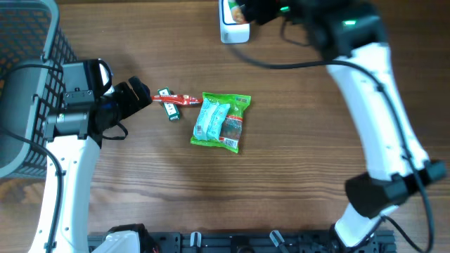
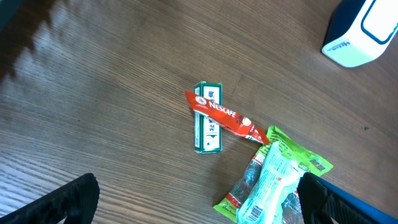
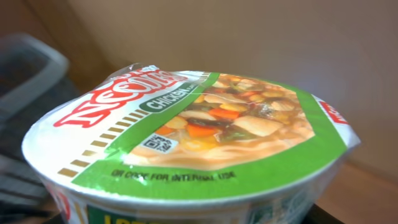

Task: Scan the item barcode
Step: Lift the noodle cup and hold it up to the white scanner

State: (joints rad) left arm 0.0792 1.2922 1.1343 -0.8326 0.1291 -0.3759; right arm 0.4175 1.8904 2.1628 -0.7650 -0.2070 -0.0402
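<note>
Your noodle cup (image 3: 186, 143) is a round tub with a glossy, crinkled foil lid printed green and red. Your right hand (image 1: 249, 10) grips it at the top centre of the overhead frame, beside the white plastic scanner (image 1: 234, 31). Your left hand (image 1: 144, 95) is spread fully and holds nothing, near a red sachet (image 2: 224, 116) on the wood-grain desk (image 2: 112, 93).

Centre, obstructed: green snack packet (image 1: 221, 121), Nescafé stick (image 2: 225, 116) lying across a small green pack (image 2: 208, 135), close together.
Far edge: white-and-blue scanner (image 1: 232, 29), cup noodles (image 3: 186, 124) held just beside it.
Left edge: wire basket (image 1: 28, 77).
Passable: bare table (image 1: 281, 183) between packet and near edge.
</note>
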